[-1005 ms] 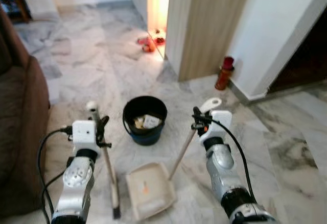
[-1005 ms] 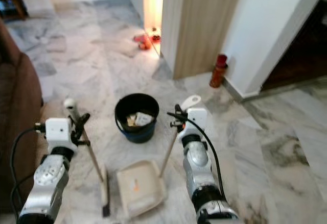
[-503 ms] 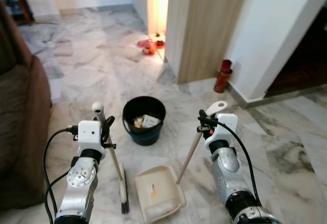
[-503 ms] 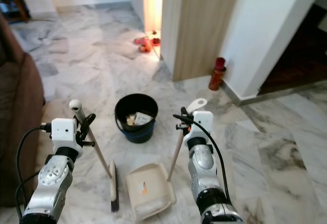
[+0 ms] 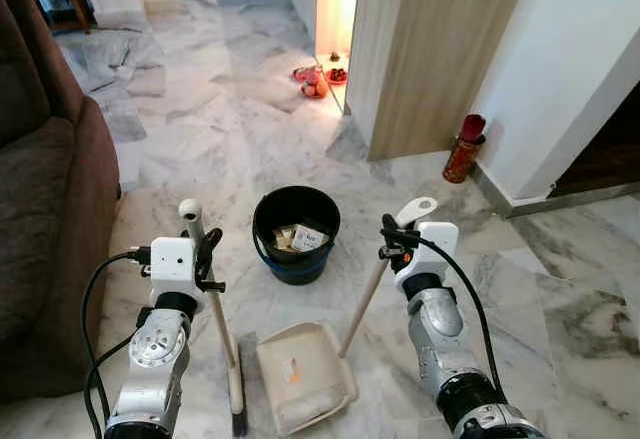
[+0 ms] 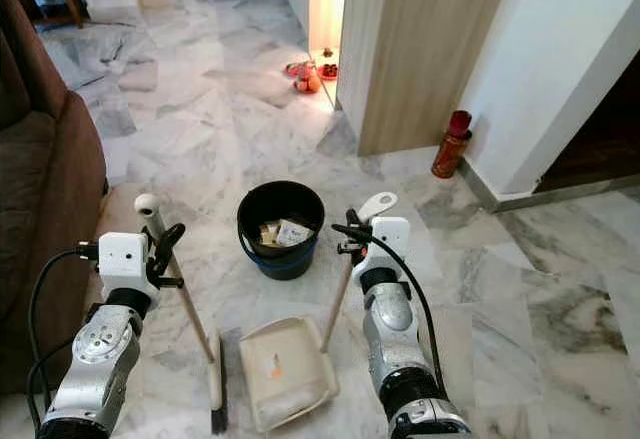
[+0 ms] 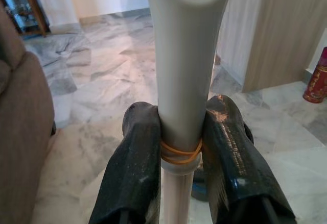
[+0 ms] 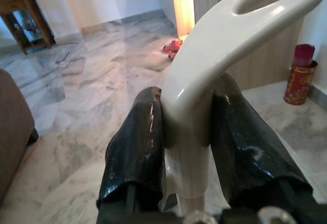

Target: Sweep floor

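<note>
The left gripper (image 5: 205,255) sits at the lower left of the left eye view, its fingers (image 7: 135,168) clamped on the broom (image 5: 212,316) handle just below the handle's top. In the left wrist view the pale handle runs straight up between the two black pads, touching both, with an orange rubber band (image 7: 180,152) wrapped round it where they pinch. From the grip the stick slants down and slightly right to the brush head, which rests on the floor (image 5: 210,129) at the bottom edge of the frame.

The right gripper (image 5: 392,241) is right of centre, its fingers (image 8: 137,147) closed on the dustpan (image 5: 305,374) handle just under the looped end. In the right wrist view the cream loop rises between the pads, pressed on both sides. The stick slopes down and left to the pan, which lies flat on the floor at lower centre, just right of the brush head, with a small orange scrap inside.

A black bin (image 5: 295,231) holding paper scraps stands at centre, above the pan and between the two grippers. A brown sofa (image 5: 45,199) fills the left edge. A red can (image 5: 463,149) stands at the upper right by the wooden cabinet (image 5: 440,49).
</note>
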